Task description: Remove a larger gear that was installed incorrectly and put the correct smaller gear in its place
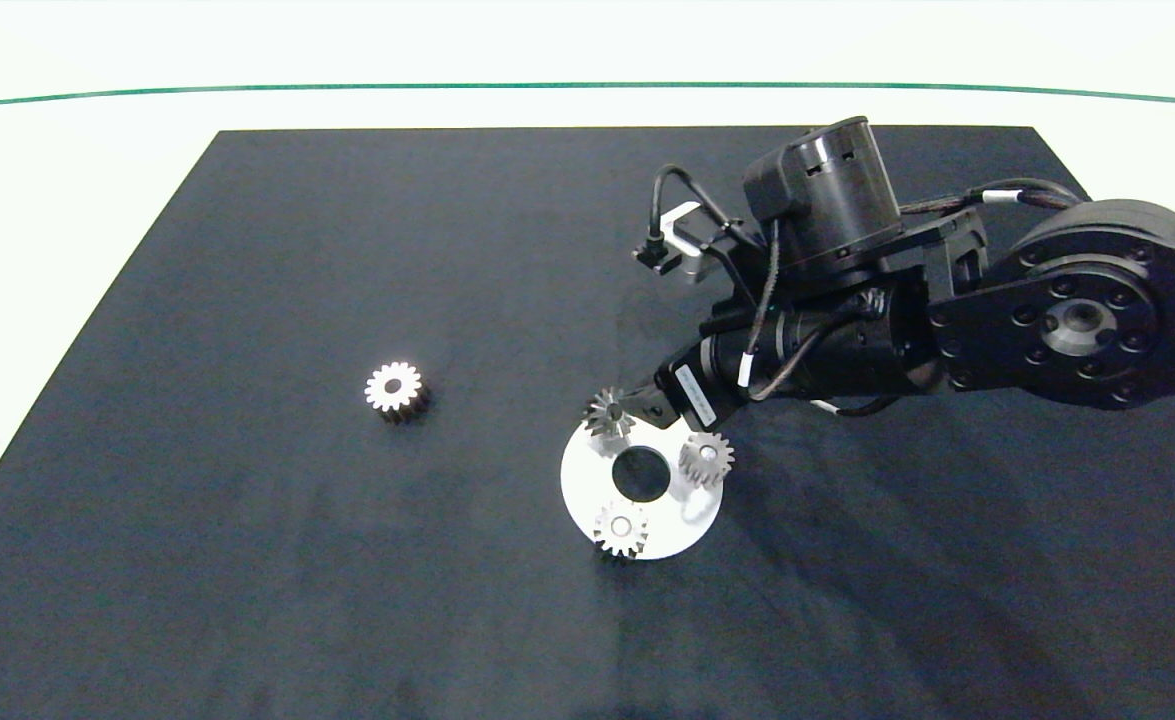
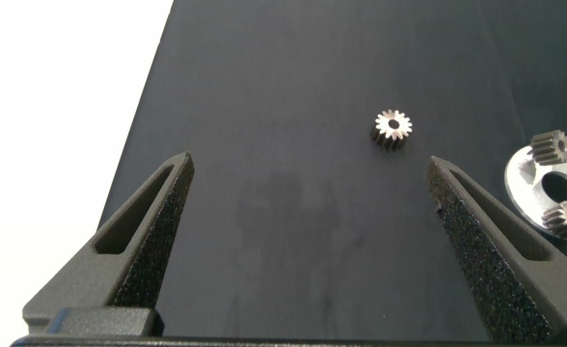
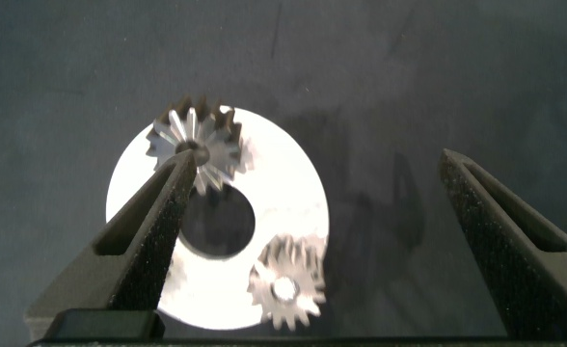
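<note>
Right gripper (image 1: 619, 412) is positioned at the far edge of the round silver plate (image 1: 587, 490), the arm coming in from the right side of the desk (image 1: 247, 560). Its fingers are spread wide, nothing is clamped. In the right wrist view one fingertip (image 3: 182, 169) is seen touching the face of the smaller gear (image 3: 195, 145), at or beside its bore; the other finger (image 3: 496, 212) is held well clear over bare mat. The smaller gear (image 1: 608, 412) is tilted, resting at the plate's far rim, not seated flat.

Two other small gears are seated on the plate: one (image 1: 706, 458) on the right side, one (image 1: 620, 528) on the near edge. Both are upright on their pins, either side of the plate's large central hole (image 1: 640, 474).

The larger gear (image 1: 396, 390) is lying alone on the black mat, well left of the plate, bore facing up, untouched by anything. It is also picked up in the left wrist view (image 2: 392, 125), between and beyond that gripper's fingers.

Left gripper (image 2: 308, 207) is seen only through its own wrist camera: jaws wide apart, nothing between them, held above the left part of the mat. The plate's edge (image 2: 525, 178) with two gears is caught at the side of that view
</note>
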`<action>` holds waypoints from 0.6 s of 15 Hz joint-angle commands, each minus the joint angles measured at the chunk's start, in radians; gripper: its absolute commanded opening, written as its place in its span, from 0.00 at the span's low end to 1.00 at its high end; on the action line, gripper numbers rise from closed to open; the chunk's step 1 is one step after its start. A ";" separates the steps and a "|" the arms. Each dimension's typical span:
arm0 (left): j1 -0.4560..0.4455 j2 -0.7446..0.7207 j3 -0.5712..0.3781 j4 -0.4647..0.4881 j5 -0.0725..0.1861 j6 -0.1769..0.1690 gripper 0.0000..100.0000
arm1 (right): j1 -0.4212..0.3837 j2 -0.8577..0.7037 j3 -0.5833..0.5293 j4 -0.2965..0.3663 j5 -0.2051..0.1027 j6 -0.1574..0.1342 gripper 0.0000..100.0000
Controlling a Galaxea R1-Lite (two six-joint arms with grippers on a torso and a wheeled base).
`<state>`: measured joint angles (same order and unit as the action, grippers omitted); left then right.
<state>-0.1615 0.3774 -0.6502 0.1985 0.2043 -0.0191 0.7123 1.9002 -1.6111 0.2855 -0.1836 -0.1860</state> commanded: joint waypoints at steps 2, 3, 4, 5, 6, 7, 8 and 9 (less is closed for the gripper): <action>-0.001 -0.002 0.000 0.001 0.001 -0.001 1.00 | 0.007 0.053 -0.044 0.003 -0.002 -0.003 1.00; -0.001 -0.003 0.000 0.001 0.001 -0.001 1.00 | 0.009 0.057 -0.049 0.003 -0.002 -0.001 1.00; -0.001 -0.005 0.000 0.001 0.001 -0.001 1.00 | 0.010 0.062 -0.047 0.001 -0.004 -0.001 1.00; -0.001 -0.006 0.000 0.001 0.001 -0.001 1.00 | 0.013 0.066 -0.049 0.001 -0.007 -0.001 1.00; -0.001 -0.009 0.000 0.001 0.001 -0.001 1.00 | 0.013 0.072 -0.050 -0.002 -0.010 -0.001 1.00; -0.001 -0.012 0.001 0.002 0.001 -0.001 1.00 | 0.013 0.077 -0.053 -0.003 -0.010 -0.001 1.00; -0.001 -0.014 0.003 0.002 0.001 -0.001 1.00 | 0.015 0.079 -0.056 -0.003 -0.010 -0.001 1.00; -0.001 -0.017 0.004 0.002 0.001 -0.001 1.00 | 0.015 0.082 -0.058 -0.006 -0.010 -0.001 1.00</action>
<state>-0.1626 0.3645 -0.6474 0.1996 0.2043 -0.0196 0.7264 1.9704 -1.6660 0.2789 -0.1934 -0.1860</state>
